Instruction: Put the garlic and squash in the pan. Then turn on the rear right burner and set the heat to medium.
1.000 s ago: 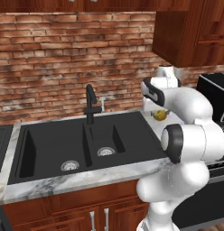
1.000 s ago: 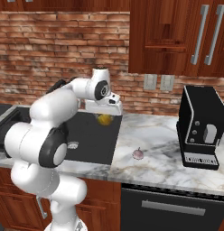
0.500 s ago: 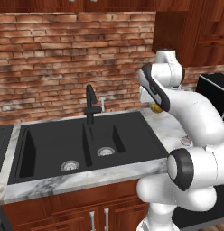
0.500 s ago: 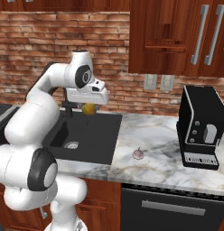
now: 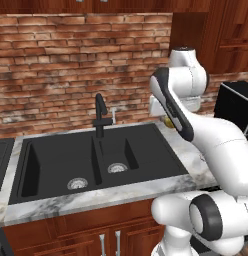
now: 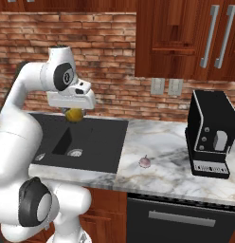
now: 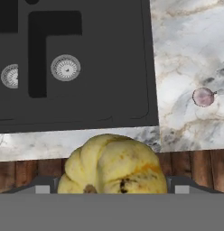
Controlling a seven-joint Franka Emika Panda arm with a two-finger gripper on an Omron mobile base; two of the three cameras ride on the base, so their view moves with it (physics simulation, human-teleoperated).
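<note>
Claw (image 6: pixel 74 114) gripping squash (image 7: pixel 113 164), carrying it high over sink (image 6: pixel 98 142). Garlic (image 6: pixel 145 161) lying on desk (image 6: pixel 162 161), 3 o'clock of sink. Risk: wide grip slipping, squash dropping into basin.

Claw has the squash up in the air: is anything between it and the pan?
Cannot tell: the pan is not visible. The claw holds the squash high above the sink; the garlic lies apart on the counter.
</note>
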